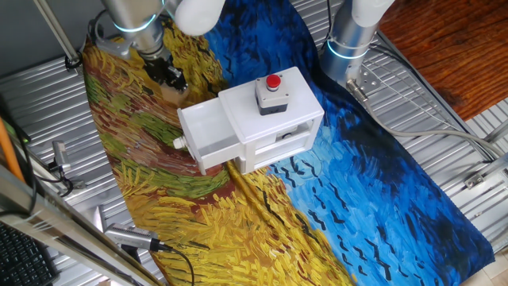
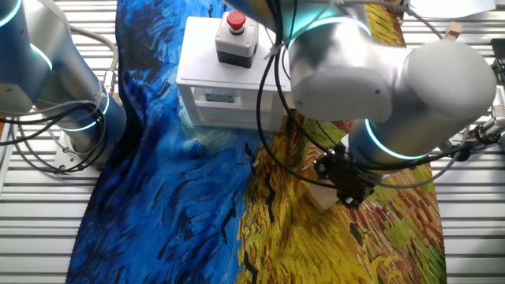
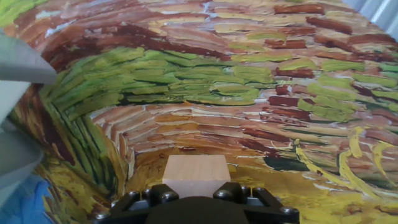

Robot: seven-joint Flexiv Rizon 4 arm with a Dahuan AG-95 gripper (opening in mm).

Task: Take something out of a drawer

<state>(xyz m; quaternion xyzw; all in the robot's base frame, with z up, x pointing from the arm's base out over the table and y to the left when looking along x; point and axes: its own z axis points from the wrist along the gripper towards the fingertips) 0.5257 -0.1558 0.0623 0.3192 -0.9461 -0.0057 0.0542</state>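
The small tan block [image 3: 196,173] sits low against the painted cloth, under my gripper's [image 3: 196,194] black fingertips, which stand open above it. My gripper is not shut on it. In the other fixed view the block [image 2: 319,195] is at the cloth under the gripper [image 2: 346,188]. In one fixed view the gripper [image 1: 172,79] is on the yellow part of the cloth, beyond the open white drawer [image 1: 208,131], whose knob [image 1: 179,144] points left. The drawer's tray looks empty.
The white box [image 1: 274,111] carries a grey switch with a red push button [image 1: 273,81]. A second robot base [image 1: 351,40] stands behind the box. The cloth [image 1: 333,206] covers the metal table. A white edge [image 3: 18,68] shows at the hand view's left.
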